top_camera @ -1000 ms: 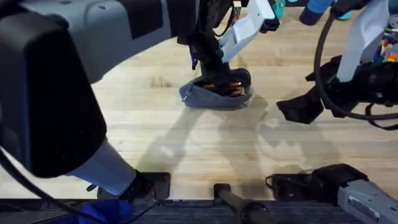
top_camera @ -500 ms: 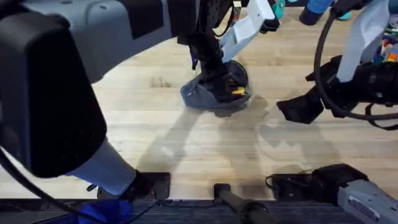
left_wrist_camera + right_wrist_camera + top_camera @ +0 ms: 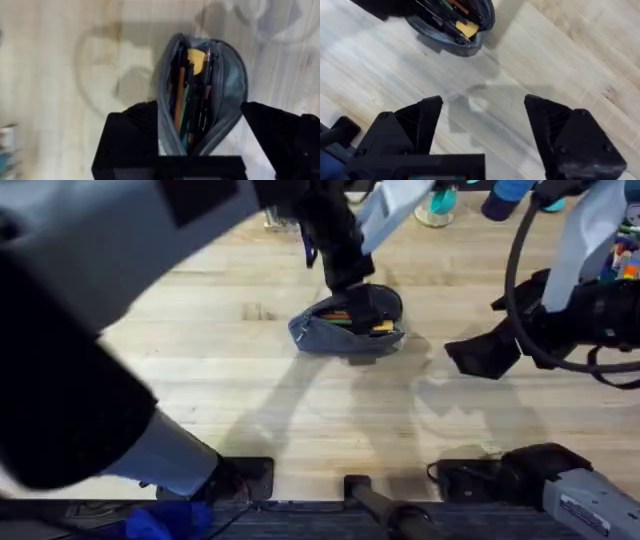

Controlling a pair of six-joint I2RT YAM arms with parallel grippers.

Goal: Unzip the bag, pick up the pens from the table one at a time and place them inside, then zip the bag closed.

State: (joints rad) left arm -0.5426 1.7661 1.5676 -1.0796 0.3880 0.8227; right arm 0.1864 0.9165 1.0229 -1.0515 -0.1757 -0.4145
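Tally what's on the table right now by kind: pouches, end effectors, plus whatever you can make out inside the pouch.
Grey-blue fabric pencil pouch, unzipped: 1
Black two-finger end effectors: 2, left end effector straddling the pouch, right end effector open above the light wooden table
Orange slim pen inside pouch: 1
Yellow item inside pouch: 1
Dark slim items inside: count unclear
Total countable: 5

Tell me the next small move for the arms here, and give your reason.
Probably start zipping: the bag lies open on the table with the pens already inside it. The left tool straddles the bag's near end, fingers apart, so it looks placed to pinch and steady the fabric. The right tool hangs open over bare wood beside the bag, free to go for the zipper pull.
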